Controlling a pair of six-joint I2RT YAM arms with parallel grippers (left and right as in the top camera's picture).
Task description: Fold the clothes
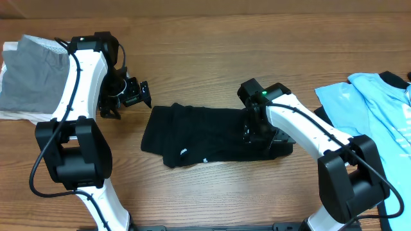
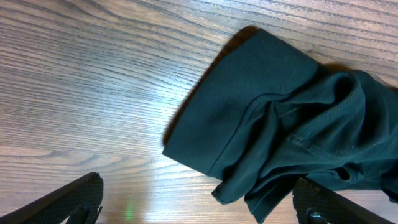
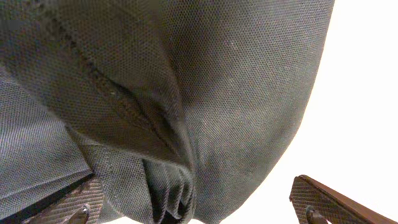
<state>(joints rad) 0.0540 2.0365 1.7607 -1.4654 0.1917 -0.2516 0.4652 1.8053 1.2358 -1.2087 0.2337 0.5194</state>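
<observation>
Black shirt [image 1: 205, 135] lies mid-table, gathered into a long band running left to right, with its small white print [image 1: 184, 153] on the side nearer the arm bases. The right tool [image 3: 193, 186] sits low over the band's right end. Its fingers are spread wide, with bunched cloth lying between them and nothing pinched. The left tool [image 2: 198, 183] is spread too. It hovers over bare table [image 1: 212, 58] just beside the shirt's left end, where a sleeve hem lies flat and a rumpled fold sits behind it.

I judge the lengthwise folds done and the step in hand to be the crosswise one. That would call for the right tool to lift clear without dragging cloth, and for one tool to pinch an end through all its layers (the loose sleeve included) and carry it over the other. A light blue shirt [image 1: 379, 109] waits at the far right, apparently unfolded.
</observation>
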